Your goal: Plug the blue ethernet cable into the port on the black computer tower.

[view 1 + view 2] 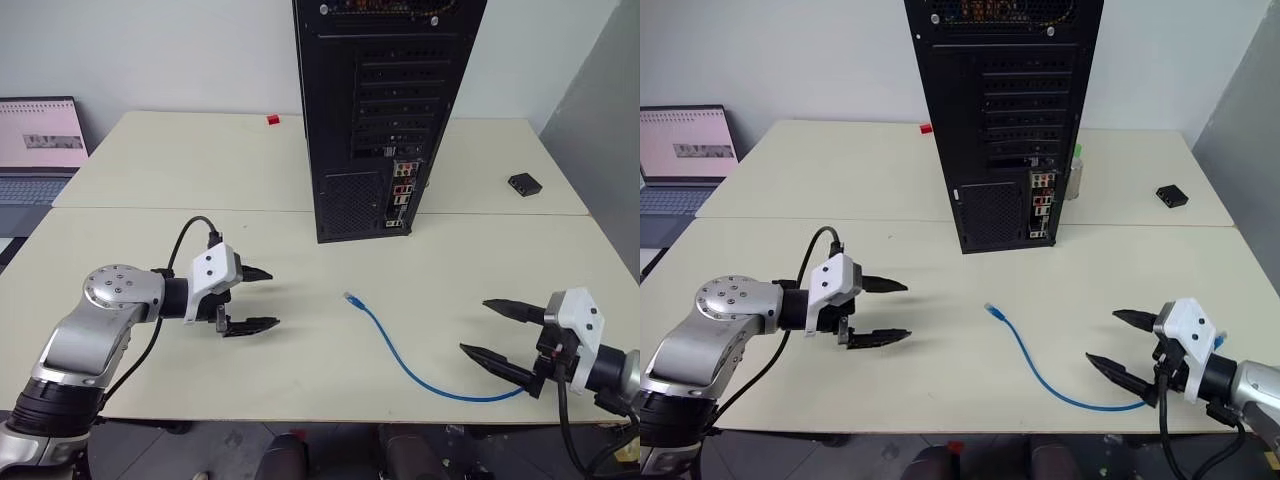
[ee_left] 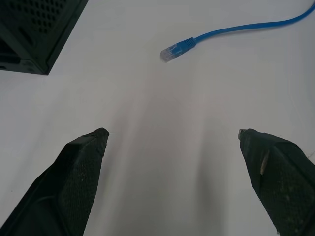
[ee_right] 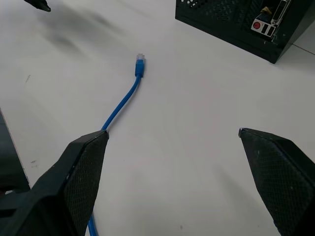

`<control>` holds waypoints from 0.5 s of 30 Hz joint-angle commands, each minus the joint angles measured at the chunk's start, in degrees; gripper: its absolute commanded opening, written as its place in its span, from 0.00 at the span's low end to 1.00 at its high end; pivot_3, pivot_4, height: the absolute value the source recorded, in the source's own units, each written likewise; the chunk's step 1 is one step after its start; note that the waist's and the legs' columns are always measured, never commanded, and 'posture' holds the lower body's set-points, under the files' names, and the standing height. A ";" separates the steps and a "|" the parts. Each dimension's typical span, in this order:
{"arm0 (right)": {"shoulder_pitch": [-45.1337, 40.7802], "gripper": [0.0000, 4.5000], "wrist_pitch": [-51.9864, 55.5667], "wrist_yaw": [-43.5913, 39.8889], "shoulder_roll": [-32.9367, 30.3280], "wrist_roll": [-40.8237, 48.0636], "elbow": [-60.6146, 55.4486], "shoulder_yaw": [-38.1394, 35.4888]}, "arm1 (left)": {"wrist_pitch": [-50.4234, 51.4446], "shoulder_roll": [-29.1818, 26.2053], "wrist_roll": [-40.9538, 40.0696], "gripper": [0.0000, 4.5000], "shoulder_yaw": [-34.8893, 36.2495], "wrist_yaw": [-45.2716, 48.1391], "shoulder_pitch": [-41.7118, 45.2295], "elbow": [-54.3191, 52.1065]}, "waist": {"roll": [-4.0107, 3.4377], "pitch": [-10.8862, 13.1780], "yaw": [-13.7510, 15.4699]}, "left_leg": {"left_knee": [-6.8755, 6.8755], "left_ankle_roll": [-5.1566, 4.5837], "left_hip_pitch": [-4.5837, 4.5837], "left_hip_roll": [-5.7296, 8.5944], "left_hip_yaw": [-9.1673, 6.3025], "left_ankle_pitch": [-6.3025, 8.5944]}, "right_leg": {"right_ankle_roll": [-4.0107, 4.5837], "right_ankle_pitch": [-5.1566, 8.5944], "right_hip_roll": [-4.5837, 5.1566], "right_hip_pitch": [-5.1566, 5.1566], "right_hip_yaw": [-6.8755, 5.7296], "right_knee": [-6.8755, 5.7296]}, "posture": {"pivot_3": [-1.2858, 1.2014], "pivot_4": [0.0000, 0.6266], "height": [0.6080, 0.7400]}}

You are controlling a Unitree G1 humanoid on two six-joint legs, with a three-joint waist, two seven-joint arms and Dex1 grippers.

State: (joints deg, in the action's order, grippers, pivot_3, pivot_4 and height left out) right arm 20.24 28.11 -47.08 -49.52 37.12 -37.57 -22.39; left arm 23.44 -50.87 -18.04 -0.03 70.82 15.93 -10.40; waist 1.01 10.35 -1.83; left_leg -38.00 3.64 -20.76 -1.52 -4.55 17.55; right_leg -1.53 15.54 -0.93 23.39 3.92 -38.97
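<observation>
From the head cameras, the left gripper (image 1: 262, 298) hovers over the pale cream tabletop (image 1: 300, 350) with its two black fingers spread wide and nothing between them. The thin bright-blue ethernet cable (image 1: 410, 365) lies flat ahead of those fingertips, its clear plug end (image 1: 349, 297) well apart from them and pointing off to the left of the tall black metal computer tower (image 1: 385, 110) that stands upright at the table's middle seam. The tower's rear face is turned to the robot, so the small dark port (image 1: 398, 199) among the coloured connectors low on that panel sits open to approach. The right gripper (image 1: 497, 330) is also spread wide and empty; the cable's far end curves in just beside its lower finger, likely because the cord was laid within reach of both arms. A small black box (image 1: 524, 183) lies off beyond the right fingers, and an open laptop (image 1: 40, 150) sits far outside the left ones.

In the left wrist view, the plug end lies ahead of the wide fingers, about midway between the two fingertips, with the tower's bottom corner off to the left.

In the right wrist view, the cable runs from beside one finger away to the plug, the tower's connectors further ahead; no grasp has begun
</observation>
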 commanded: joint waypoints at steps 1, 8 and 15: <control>-0.01 1.00 -0.09 0.03 0.17 -0.22 -1.93 -1.60 | 0.47 -0.63 -2.03 1.00 -0.27 1.31 0.43 -2.42 | 0.00 0.00 0.00 | 0.00 0.00 0.00 0.00 0.00 0.00 | 0.00 0.00 0.00 0.00 0.00 0.00 | 0.52 0.24 1.00; -0.79 1.00 0.44 1.00 0.44 -0.56 -2.58 -0.89 | 0.02 -0.22 -1.49 1.00 -0.97 1.03 0.28 -2.88 | 0.00 0.00 0.00 | 0.00 0.00 0.00 0.00 0.00 0.00 | 0.01 0.00 0.00 0.00 0.00 0.00 | 0.52 0.24 1.00; -4.02 1.00 2.83 4.15 0.95 -0.59 -5.15 3.53 | -1.83 -0.21 -0.46 1.00 -2.45 1.20 -0.67 -3.32 | 0.00 0.00 -0.02 | 0.00 0.00 0.01 0.00 0.00 0.00 | 0.02 -0.01 0.00 0.00 0.00 -0.01 | 0.52 0.24 1.00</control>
State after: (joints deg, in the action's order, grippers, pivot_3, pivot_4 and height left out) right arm 18.12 29.92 -44.57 -48.95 36.46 -39.74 -20.39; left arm 23.15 -50.80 -18.33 -2.21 71.81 15.36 -11.73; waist 1.01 10.35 -1.84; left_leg -38.00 3.64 -20.75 -1.53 -4.55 17.55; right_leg -1.52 15.53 -0.94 23.40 3.92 -38.97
